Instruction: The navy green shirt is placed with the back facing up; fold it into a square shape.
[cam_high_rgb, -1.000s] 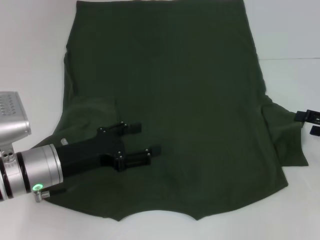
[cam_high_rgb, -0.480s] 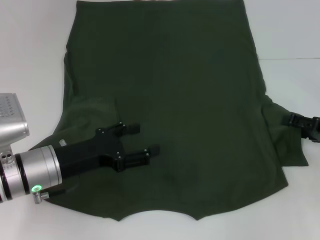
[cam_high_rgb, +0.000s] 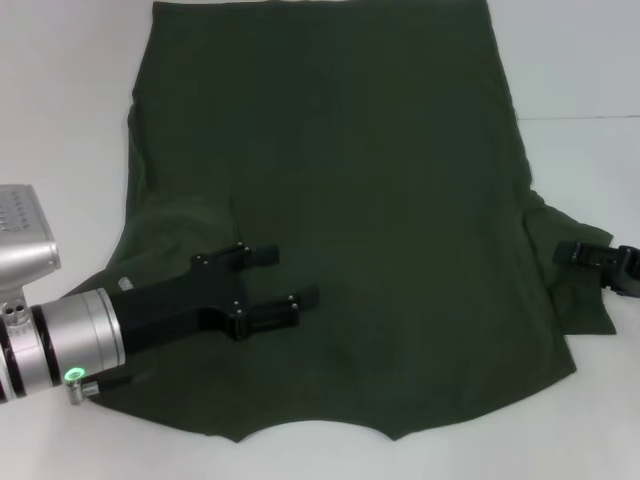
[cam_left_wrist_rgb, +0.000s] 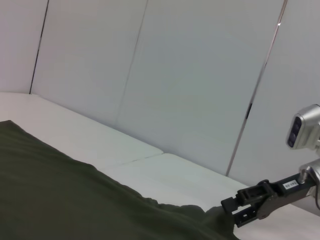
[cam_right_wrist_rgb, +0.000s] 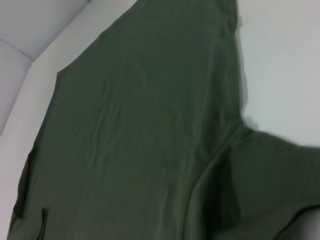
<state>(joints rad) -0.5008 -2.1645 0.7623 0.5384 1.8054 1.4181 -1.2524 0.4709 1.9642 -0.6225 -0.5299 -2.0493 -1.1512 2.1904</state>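
Your right hand (cam_high_rgb: 597, 266) has just slid in from the side. A second ago only its tips showed at the edge of the desk (cam_high_rgb: 70, 120). Now it reaches onto the right sleeve (cam_high_rgb: 580, 290) of the navy green shirt (cam_high_rgb: 340, 200). From the left wrist view you can see its fingers (cam_left_wrist_rgb: 239, 212) parted, right at the edge of the sleeve cloth. It has not pinched the cloth yet, as far as you can tell.

Your left hand (cam_high_rgb: 285, 282) has hardly moved in that time. It hangs over the lower left part of the shirt, close to the left sleeve (cam_high_rgb: 160, 250), with its two black fingers (cam_high_rgb: 262, 256) spread apart and nothing between them.

The shirt lies flat on the white desk with its plain back up. Its collar end points toward you and its hem lies at the far end. Only the right sleeve sticks out to the side; the left one is folded in over the back. One sleeve is folded already, so you are past the very start.

This move looks like you are getting ready to grab the right sleeve and fold it in over the back. Next, you would need to go low enough to catch the cloth and then close the fingers on it. Watch out: thin cloth can slip away, or you may pick up only one layer.
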